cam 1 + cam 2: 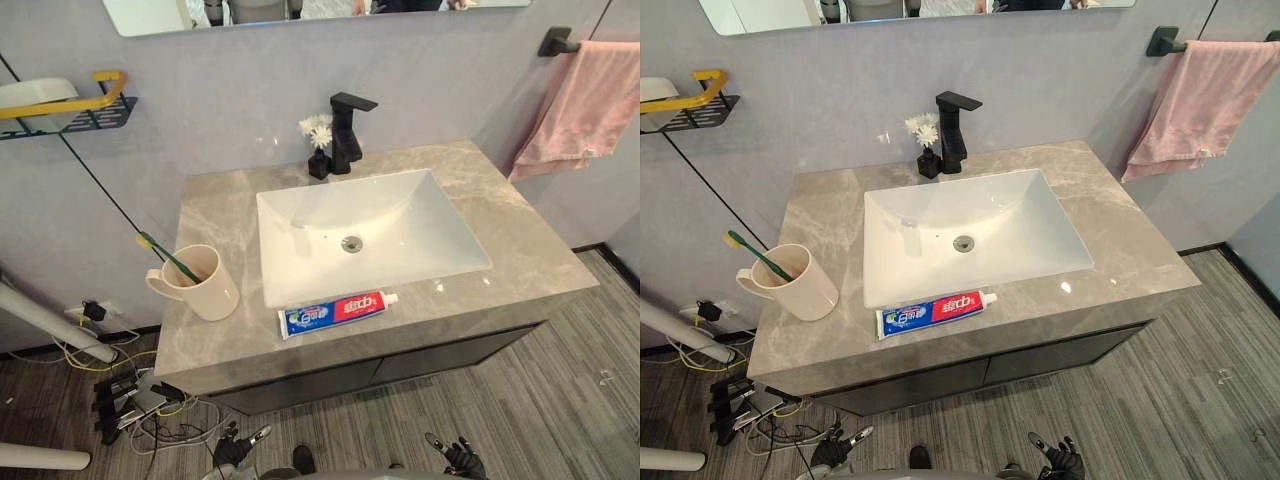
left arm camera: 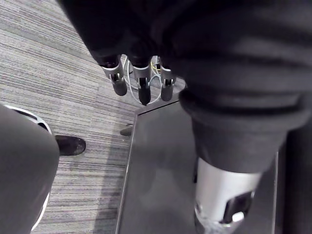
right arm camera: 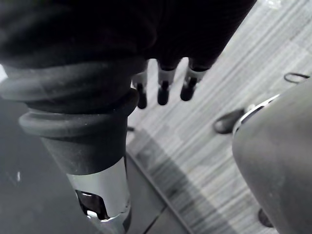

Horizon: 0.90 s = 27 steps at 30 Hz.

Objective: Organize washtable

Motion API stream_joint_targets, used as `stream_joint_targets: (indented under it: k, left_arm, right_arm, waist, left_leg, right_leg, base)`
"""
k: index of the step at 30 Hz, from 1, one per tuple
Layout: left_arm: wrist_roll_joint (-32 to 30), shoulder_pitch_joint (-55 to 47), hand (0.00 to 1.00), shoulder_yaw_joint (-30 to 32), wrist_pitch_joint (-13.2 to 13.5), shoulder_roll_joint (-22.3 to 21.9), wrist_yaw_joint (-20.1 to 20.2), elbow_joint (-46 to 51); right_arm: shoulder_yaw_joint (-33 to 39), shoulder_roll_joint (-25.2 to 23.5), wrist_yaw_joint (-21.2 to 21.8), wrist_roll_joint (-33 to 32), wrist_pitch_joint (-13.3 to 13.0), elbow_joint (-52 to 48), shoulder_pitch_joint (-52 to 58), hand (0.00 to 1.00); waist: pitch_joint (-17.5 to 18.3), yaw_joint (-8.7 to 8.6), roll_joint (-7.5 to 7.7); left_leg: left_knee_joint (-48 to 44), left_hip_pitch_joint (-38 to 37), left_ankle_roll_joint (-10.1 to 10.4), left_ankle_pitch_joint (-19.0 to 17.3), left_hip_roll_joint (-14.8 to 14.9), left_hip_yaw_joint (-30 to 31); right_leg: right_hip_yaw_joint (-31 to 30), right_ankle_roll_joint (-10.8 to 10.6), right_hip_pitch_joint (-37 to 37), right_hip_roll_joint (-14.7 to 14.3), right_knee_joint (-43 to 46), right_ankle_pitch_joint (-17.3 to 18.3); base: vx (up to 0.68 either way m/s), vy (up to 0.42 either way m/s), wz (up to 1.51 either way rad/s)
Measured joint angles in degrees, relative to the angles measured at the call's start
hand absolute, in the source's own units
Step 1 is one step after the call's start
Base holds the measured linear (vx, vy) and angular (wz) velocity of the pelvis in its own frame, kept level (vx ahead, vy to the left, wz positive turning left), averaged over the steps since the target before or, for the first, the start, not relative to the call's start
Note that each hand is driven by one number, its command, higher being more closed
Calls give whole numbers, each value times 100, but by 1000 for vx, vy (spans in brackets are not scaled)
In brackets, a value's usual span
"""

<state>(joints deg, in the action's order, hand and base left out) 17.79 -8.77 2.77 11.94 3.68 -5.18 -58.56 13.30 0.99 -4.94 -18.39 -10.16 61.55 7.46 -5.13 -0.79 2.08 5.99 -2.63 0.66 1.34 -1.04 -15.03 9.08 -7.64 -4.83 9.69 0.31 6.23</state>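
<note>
On the front strip of the worktop (image 1: 520, 250), between the white sink (image 1: 420, 215) and the edge, the toothpaste tube (image 1: 338, 312) lies flat on its side with its cap pointing to the robot's right. This looks like the loose thing that the task wants put in order. To the left of it, near the corner, stands the cream mug (image 1: 205, 285), upright, with its handle turned to the left. A green toothbrush (image 1: 165, 255) leans inside it, so I judge the mug is the holder and the tube belongs there too. Behind the sink the black faucet (image 1: 347, 130) and the small vase of white flowers (image 1: 319, 150) stand close together against the wall and seem already in their place. The pink towel (image 1: 580, 105) hangs from its bar on the right. Both hands are low, in front of the dark cabinet (image 1: 400, 365) and under the worktop level: the left hand (image 1: 235, 447) and the right hand (image 1: 462, 458). The fingers (image 2: 143, 90) of the left are straight and relaxed and carry nothing, and the fingers (image 3: 163, 92) of the right are the same. I judge that no step has begun.
</note>
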Motion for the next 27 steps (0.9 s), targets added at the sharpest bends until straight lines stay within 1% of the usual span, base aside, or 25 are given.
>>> stream_joint_targets:
  k: [1,2,4,6,8,9,10,11,13,14,17,23,27]
  left_arm:
    - [0,4,0,0,0,9,-1,2]
    - [-1,9,0,0,-1,21,-4,2]
    - [-1,23,0,-22,-5,55,-11,7]
    - [-5,43,0,-85,-24,105,-15,9]
    - [-5,73,0,-83,-35,115,-33,63]
    - [-2,65,0,-74,-133,120,-107,52]
    - [0,6,0,-73,-145,128,-131,64]
    - [5,0,0,-62,-149,127,-145,78]
    - [0,-21,0,-66,-149,136,-144,149]
    - [0,-27,0,-66,-148,134,-144,182]
    - [-4,-35,0,-72,-145,131,-138,222]
    - [-72,-59,0,-93,-135,131,-109,301]
    - [-162,-57,0,-92,-134,134,-100,335]
  right_arm:
    - [11,0,2,0,0,0,11,0]
    - [17,-3,3,0,2,-2,29,0]
    - [19,-29,7,-12,7,-38,56,0]
    - [21,-79,13,-143,34,-377,153,0]
    - [44,-65,12,-344,36,-836,230,0]
    - [88,-55,14,-484,26,-1244,304,0]
    - [246,-56,12,-600,-3,-1628,354,0]
    - [323,-48,6,-661,-30,-1803,371,0]
    - [707,-23,-6,-816,-85,-2407,412,0]
    - [772,-2,-17,-815,-101,-2551,436,0]
    - [1017,151,-65,-807,-267,-2997,478,0]
    - [1540,170,-212,-790,-301,-3514,633,0]
    - [1856,244,-325,-678,-309,-4224,657,0]
  waist:
    - [16,2,1]
    - [25,9,26]
    - [34,18,69]
    - [41,11,83]
    - [34,11,92]
    - [28,0,98]
    - [27,9,97]
    - [25,7,93]
    - [19,18,111]
    - [19,18,111]
    - [19,24,109]
    - [23,14,97]
    - [29,1,91]
  left_leg:
    - [-1,-6,-7,-5,-20,-1]
    - [-2,-14,-22,-14,-45,-2]
    - [-7,-17,-93,-3,-68,-54]
    - [-44,-44,-95,-7,-71,-136]
    - [-47,-112,-93,-7,-65,-251]
    - [-48,-176,-91,-9,-54,-290]
    - [-48,-209,-71,-21,-26,-332]
    - [-49,-211,-49,-36,-2,-342]
    - [-50,-217,-21,-54,67,-346]
    - [-50,-221,-7,-63,79,-348]
    - [-50,-209,45,-99,110,-417]
    - [-48,-131,71,-122,113,-511]
    - [-47,-84,81,-127,118,-528]
  right_leg:
    - [5,-16,-4,23,6,-36]
    - [8,14,-12,46,14,-77]
    - [15,-25,-27,67,-8,-114]
    - [16,-26,-33,74,-32,-116]
    - [14,-26,-79,79,-31,-116]
    - [15,-26,-102,74,-27,-117]
    - [17,-24,-101,56,-6,-118]
    - [22,-14,-91,44,4,-125]
    - [31,-9,-80,15,25,-128]
    - [31,-9,-78,6,30,-128]
    - [18,-8,18,-11,66,-127]
    - [-1,39,226,10,241,-85]
    - [-1,37,314,13,305,-83]
  base:
    - [93,47,8]
    - [112,36,5]
    - [179,21,-2]
    - [189,-10,-16]
    - [111,-23,-21]
    - [74,-43,-21]
    - [81,-54,-18]
    - [30,-46,-10]
    - [12,-46,-2]
    - [-17,-49,-5]
    - [-52,-33,-19]
    - [-78,-2,-9]
    - [-36,3,-3]
